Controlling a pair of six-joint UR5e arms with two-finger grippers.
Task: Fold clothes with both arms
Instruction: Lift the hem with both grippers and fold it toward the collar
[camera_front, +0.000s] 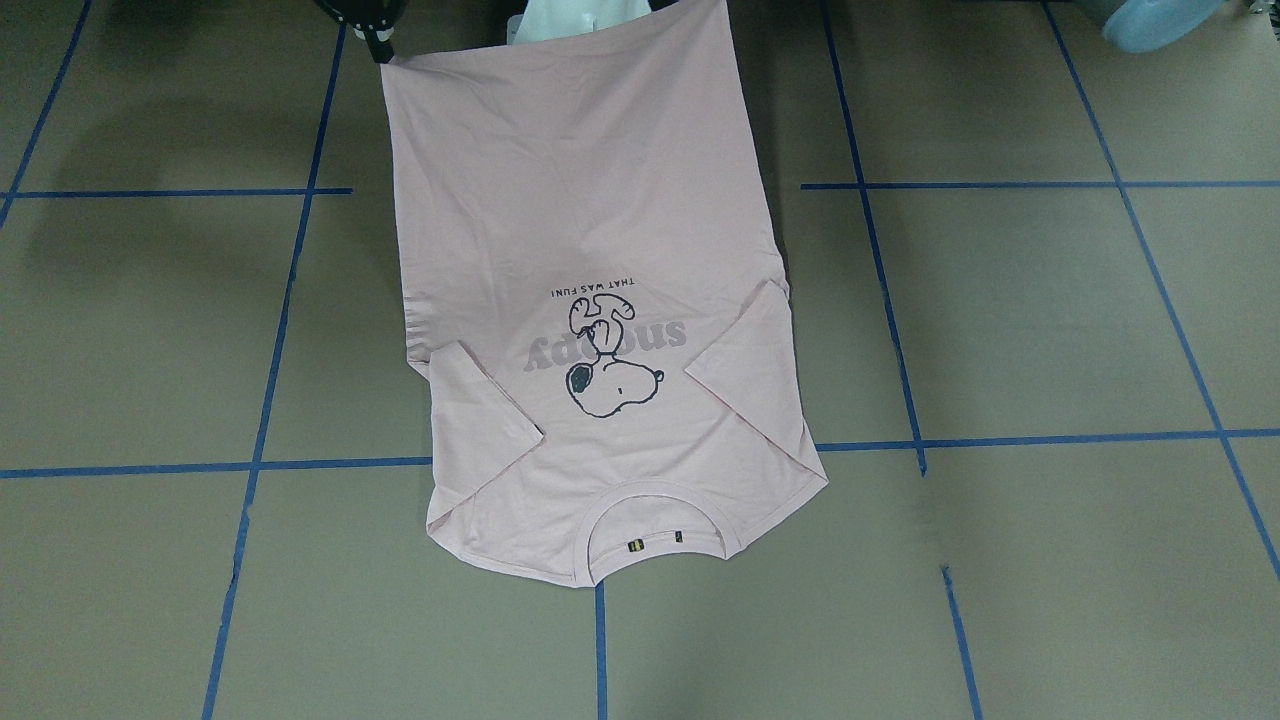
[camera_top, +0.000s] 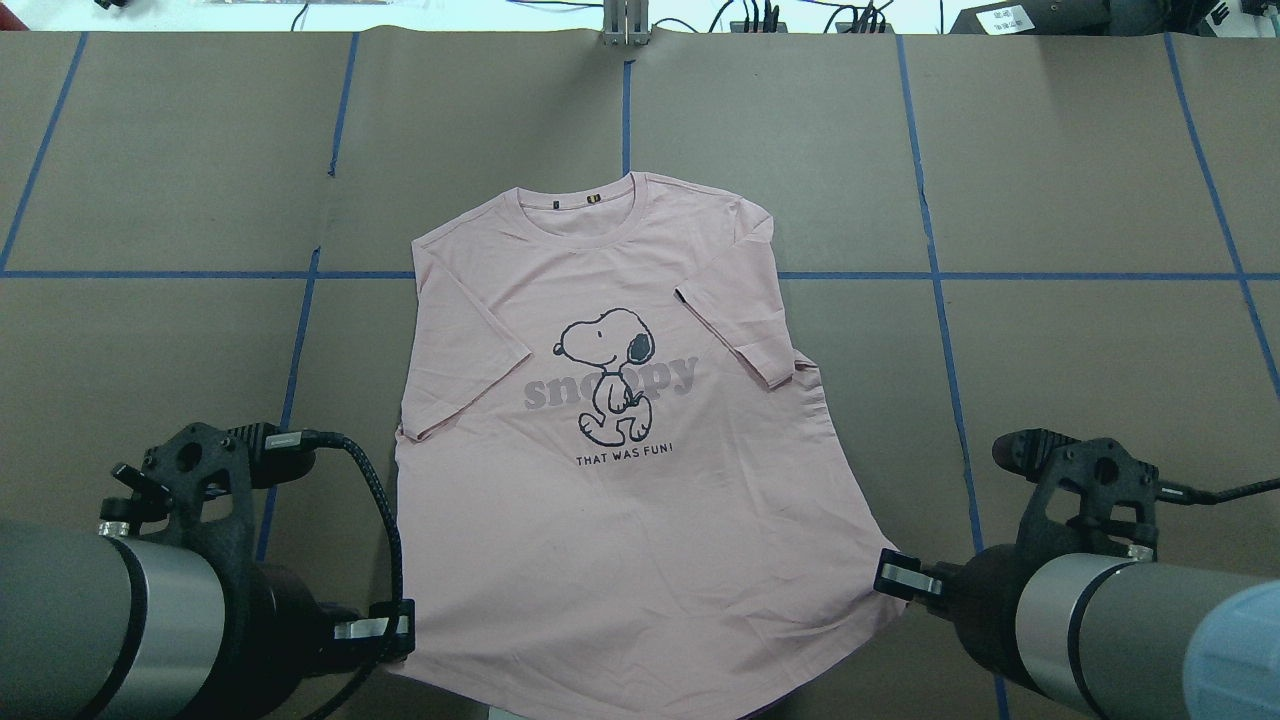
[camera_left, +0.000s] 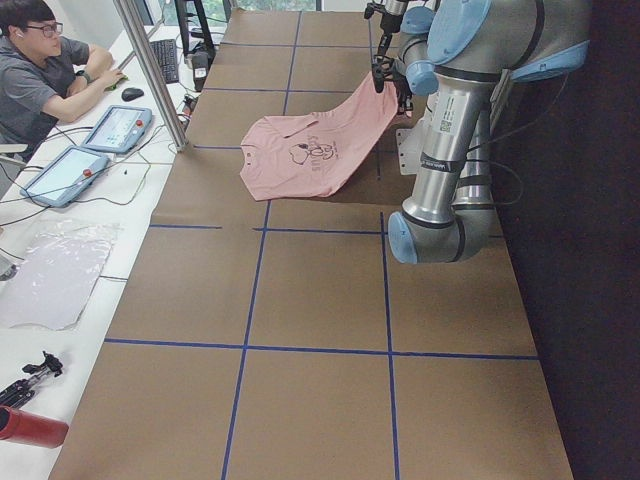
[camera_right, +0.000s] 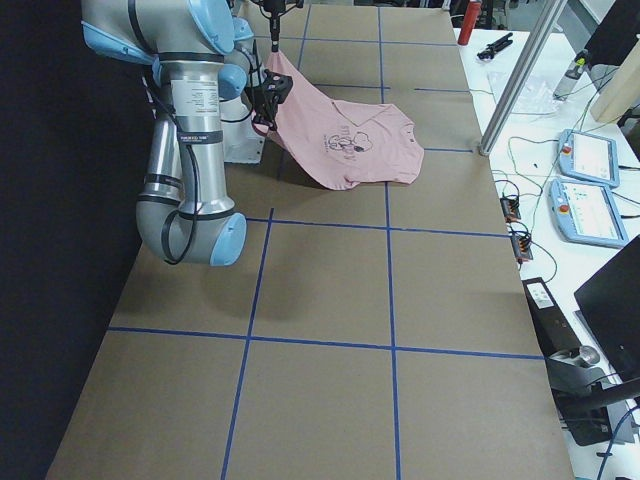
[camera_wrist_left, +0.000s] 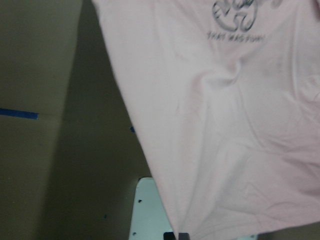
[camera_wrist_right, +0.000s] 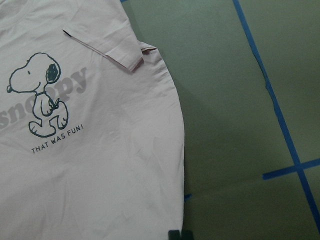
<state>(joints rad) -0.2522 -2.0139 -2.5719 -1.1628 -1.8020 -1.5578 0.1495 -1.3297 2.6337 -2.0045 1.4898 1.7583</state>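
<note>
T-shirt (camera_top: 620, 500) at the start of the lengthwise fold. The shirt lies print-up on the table (camera_top: 1100, 350), with the collar (camera_top: 590, 225) at the far end, away from the robot, and the hem (camera_top: 600, 700) at the near end. Both sleeves, left (camera_top: 465, 350) and right (camera_top: 740, 320), lie turned inward over the chest, on either side of the Snoopy print (camera_top: 605, 375).

The left gripper (camera_top: 395, 630) pinches the near left hem corner, and the right gripper (camera_top: 895, 580) pinches the near right one. Each is closed on the cloth. The side views show the hem held off the table, so the body slopes down from the grippers to the chest. The chest and collar rest flat on the table. The cloth between the two corners is fairly taut, with faint creases near the left grip.

Judged step: the sleeves appear done, and the hem-to-collar fold is in hand, at the lifted stage and not yet carried over.

The next move would call for both corners to travel toward the far end together and at equal height. They would pass over the print to the collar line, and the spacing between them should stay constant so the hem remains straight. The far half must not be dragged. The grippers should then descend and let go only when the hem lies on the shoulders.
</note>
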